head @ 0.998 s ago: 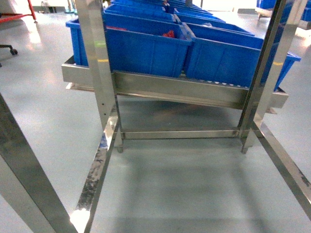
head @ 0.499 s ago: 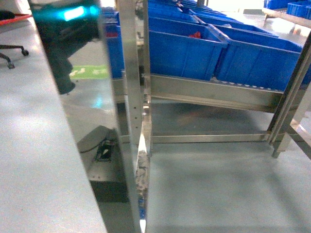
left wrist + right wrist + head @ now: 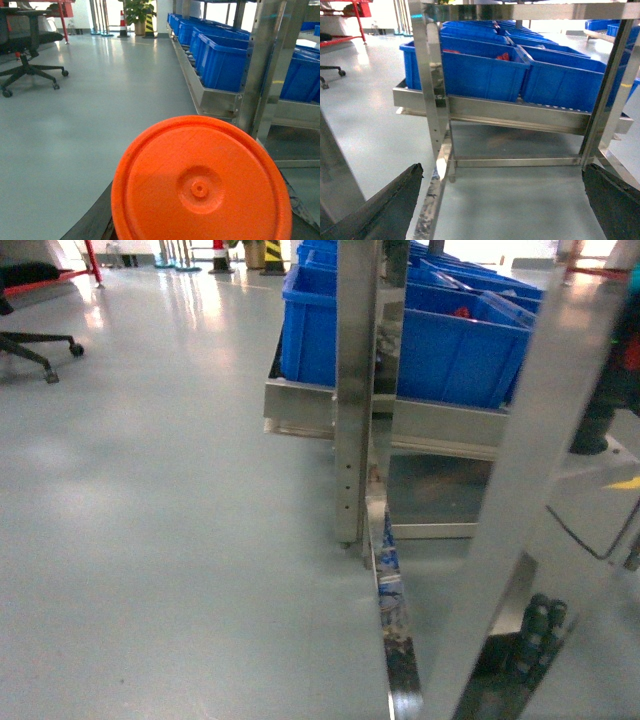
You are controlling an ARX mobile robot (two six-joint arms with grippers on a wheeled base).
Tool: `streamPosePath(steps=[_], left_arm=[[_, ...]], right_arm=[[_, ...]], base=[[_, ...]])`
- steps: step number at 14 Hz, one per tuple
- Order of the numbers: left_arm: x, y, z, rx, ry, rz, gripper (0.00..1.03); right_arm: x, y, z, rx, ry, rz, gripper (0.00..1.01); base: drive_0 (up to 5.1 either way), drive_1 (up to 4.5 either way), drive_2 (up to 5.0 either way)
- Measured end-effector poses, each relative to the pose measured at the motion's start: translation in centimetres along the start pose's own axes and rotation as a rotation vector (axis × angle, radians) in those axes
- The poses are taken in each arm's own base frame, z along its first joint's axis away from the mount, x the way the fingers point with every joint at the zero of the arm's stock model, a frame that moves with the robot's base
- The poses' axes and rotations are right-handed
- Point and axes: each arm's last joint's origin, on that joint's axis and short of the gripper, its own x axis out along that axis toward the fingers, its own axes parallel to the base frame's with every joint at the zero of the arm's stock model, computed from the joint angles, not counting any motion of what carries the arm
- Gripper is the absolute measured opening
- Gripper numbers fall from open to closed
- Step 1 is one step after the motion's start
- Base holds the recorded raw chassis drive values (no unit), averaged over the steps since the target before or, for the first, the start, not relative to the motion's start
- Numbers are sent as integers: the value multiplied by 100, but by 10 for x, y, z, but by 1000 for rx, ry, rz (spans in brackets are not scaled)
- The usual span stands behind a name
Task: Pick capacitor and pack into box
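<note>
Left wrist view: orange disc (image 3: 200, 187) hides the left gripper.

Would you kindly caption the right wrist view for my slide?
Open right gripper faces blue bins on a steel rack.

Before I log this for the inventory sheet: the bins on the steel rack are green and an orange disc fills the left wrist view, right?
Not quite. The bins on the steel rack are blue, as the right wrist view shows. The orange disc does fill the left wrist view.
</note>
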Motion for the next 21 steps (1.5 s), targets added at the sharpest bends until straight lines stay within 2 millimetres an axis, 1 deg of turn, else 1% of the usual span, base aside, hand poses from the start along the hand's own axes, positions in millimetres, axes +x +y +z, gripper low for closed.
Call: streamPosePath(steps=[9,21], left_arm=[[0,0,0,0,0,0,44],[0,0,0,0,-1,-1,44]], right_arm=[[0,0,0,0,0,0,98],[0,0,0,0,0,0,98]], base=[[-480,173,322],[-502,243,243]])
